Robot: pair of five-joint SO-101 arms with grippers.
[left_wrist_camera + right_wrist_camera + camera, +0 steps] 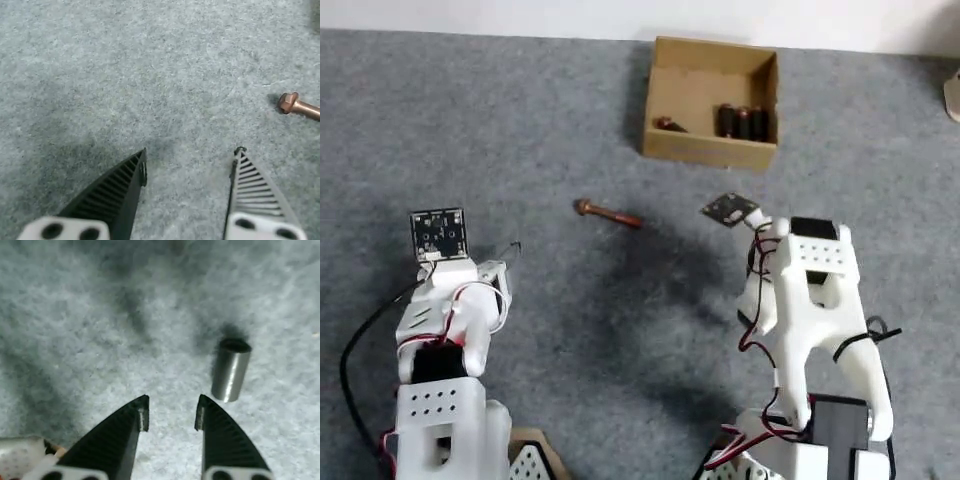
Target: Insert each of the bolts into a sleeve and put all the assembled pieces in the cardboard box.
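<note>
A copper bolt point(608, 213) lies on the grey carpet between the arms and the cardboard box point(665, 146); the left wrist view has its hex head point(288, 102) off to one side of my left gripper point(191, 160). That gripper is open, with only carpet between its fingers. A short metal sleeve point(230, 370) lies on its side on the carpet just beyond my right gripper point(172, 412) and to one side of it. The right gripper is open, holds nothing and does not touch the sleeve. In the box lie dark sleeved pieces point(745, 122) and a smaller piece point(668, 125).
The left arm point(450, 330) stands at the near left of the table and the right arm point(815, 300) at the near right. Carpet lies between them and up to the box at the far middle.
</note>
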